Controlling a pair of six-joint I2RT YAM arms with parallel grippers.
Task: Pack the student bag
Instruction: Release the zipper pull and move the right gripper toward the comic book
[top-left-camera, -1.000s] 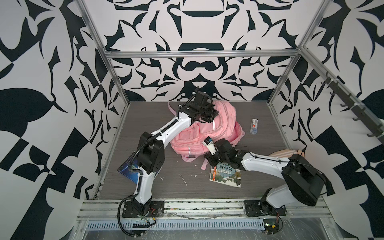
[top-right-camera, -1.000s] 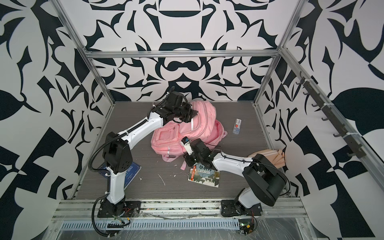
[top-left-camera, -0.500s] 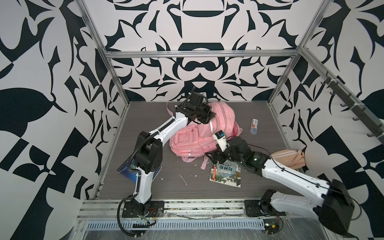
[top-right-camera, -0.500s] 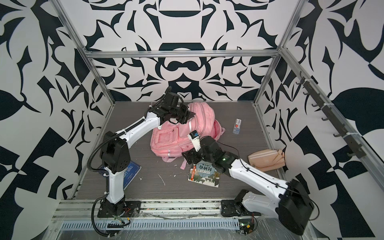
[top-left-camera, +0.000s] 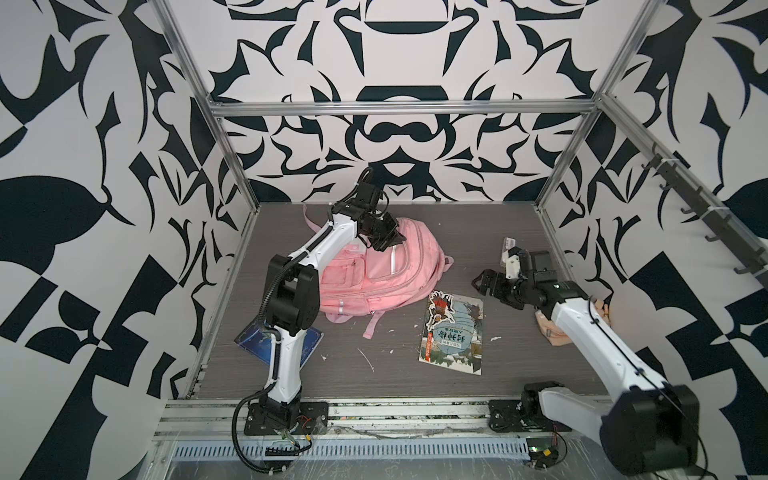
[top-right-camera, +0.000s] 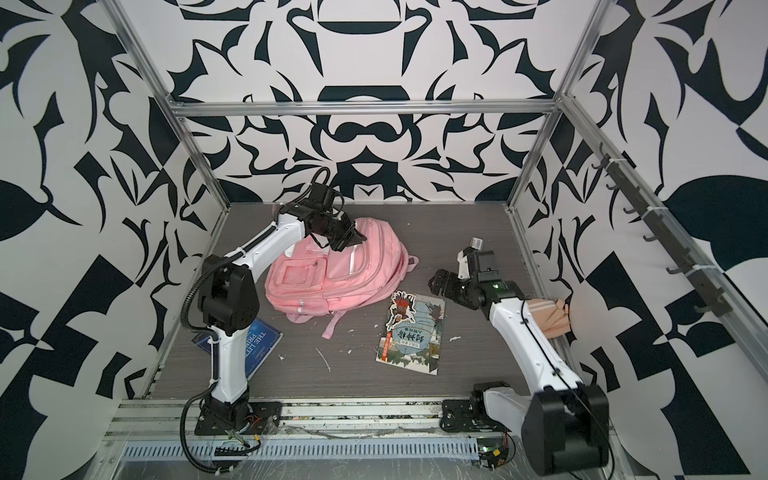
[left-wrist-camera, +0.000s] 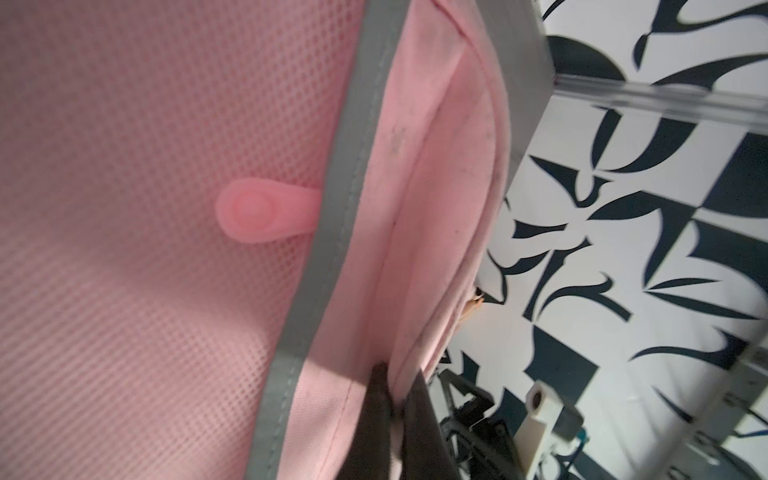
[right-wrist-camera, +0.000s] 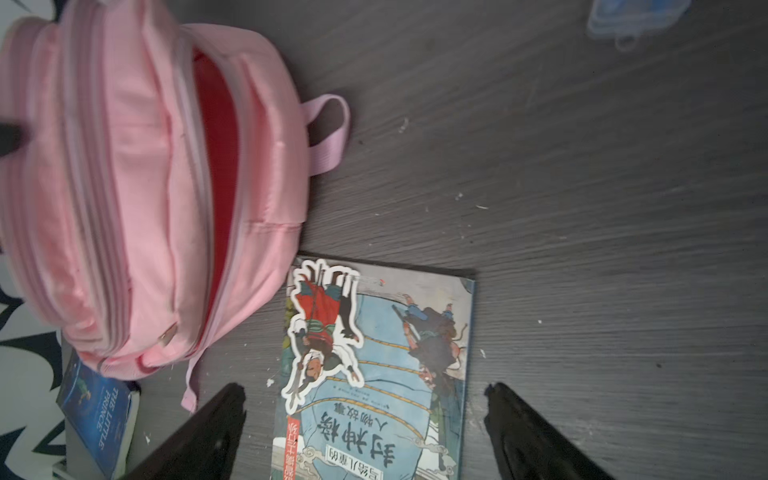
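Black-and-white patterned walls box in a dark wood-grain surface (top-left-camera: 395, 382). Toward its back left corner the student bag (top-left-camera: 374, 274) lies pockets up. Its main compartment gapes to show red lining (right-wrist-camera: 216, 166) on the side facing the right edge. The left hand (top-left-camera: 394, 243) is pressed together on a fold of the bag's pink fabric, seemingly holding the mouth up. The right hand (top-left-camera: 484, 283) hovers spread and empty over the back end of a picture book (top-left-camera: 455, 328). That book lies flat between this hand and the bag's mouth, its long axis running front to back. The right arm is therefore the nearer one. The likely move is to close on the book's edge and carry it leftward into the opening. A blue book (top-right-camera: 259, 340) lies at the front left corner, a beige pouch (top-right-camera: 548, 316) at the right edge.
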